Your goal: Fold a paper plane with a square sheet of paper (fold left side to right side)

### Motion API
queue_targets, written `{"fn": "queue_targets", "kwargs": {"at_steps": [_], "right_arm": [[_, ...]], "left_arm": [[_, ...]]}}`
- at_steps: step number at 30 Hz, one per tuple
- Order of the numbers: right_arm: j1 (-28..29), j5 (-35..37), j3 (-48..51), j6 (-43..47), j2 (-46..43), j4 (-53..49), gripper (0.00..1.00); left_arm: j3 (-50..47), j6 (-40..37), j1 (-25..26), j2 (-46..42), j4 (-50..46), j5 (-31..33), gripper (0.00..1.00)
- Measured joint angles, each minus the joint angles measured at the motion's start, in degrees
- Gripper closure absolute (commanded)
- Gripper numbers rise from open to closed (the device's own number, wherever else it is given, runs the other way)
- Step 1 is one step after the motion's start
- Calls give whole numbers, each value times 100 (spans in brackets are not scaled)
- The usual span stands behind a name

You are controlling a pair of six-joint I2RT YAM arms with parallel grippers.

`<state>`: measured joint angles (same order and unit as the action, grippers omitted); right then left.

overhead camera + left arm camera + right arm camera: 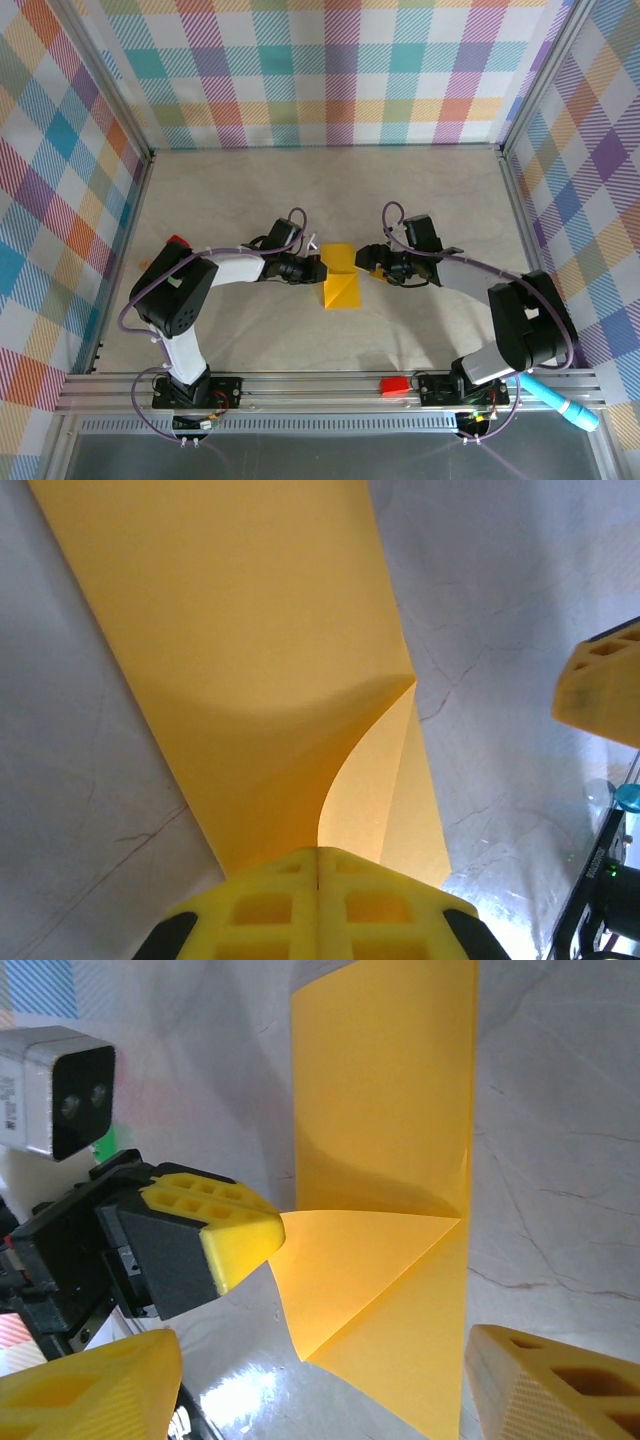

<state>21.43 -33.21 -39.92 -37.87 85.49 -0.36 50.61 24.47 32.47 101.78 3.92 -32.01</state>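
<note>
Paper sheet: left claw pinches edge, right claw gapes.

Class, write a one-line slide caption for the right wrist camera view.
Left gripper pinches the folded flap of the square sheet of paper; right gripper hovers, jaws open.

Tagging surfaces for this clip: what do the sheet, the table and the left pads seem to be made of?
Sheet: thin matte yellow-orange paper; it curls and holds sharp creases. Table: pale, slightly glossy, marble-like veins, probably laminate. Pads: yellow, matte, gridded hollows, likely printed plastic or rubber.
</note>
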Motion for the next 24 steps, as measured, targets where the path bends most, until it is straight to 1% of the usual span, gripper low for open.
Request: {"fn": "queue_targets", "kwargs": {"at_steps": [8,14,20,24], "right_arm": [[2,-404,20,-531,417,857,23],[59,-586,17,-850,820,1412,25],[173,-656,-57,-1128,1233,1932,33],[260,-678,-144,-1311,1526,2323,39]], "left_arm": [[-284,188,0,-898,546,151,100],[-433,343,0,-940,811,149,100],[-529,452,0,-931,892,160,100],[-584,538,0,-822,1121,162,99]]}}
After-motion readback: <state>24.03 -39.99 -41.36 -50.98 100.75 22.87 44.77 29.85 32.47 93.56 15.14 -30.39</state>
